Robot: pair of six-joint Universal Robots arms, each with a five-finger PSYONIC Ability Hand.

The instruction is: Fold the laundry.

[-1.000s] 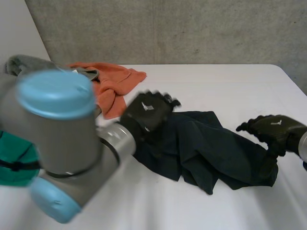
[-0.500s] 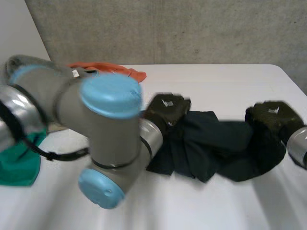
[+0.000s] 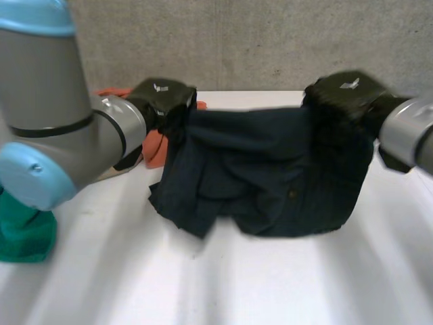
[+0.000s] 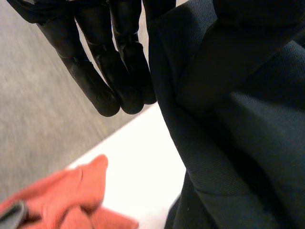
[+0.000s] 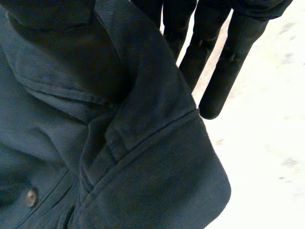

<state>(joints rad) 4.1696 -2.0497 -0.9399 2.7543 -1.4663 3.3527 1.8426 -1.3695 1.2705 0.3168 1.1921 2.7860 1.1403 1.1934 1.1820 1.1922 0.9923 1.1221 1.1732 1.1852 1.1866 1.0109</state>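
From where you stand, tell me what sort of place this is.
Probably a robot test bench: a bare white table against a plain concrete wall, the left hand and right hand holding up a dark shirt, an orange cloth and a green cloth lying aside.

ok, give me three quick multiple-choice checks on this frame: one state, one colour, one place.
1. The dark garment is:
A) folded flat
B) bunched in a heap
C) held up, spread between the left hand and the right hand

2. Its colour:
A) orange
B) dark blue
C) green

3. The orange cloth lies:
A) on the table, behind the left hand
B) over the dark garment
C) on the floor

Answers:
1 C: it hangs from both hands, one at each upper end.
2 B: the head view and both wrist views show dark blue fabric.
3 A: it lies on the white tabletop just past the left hand.
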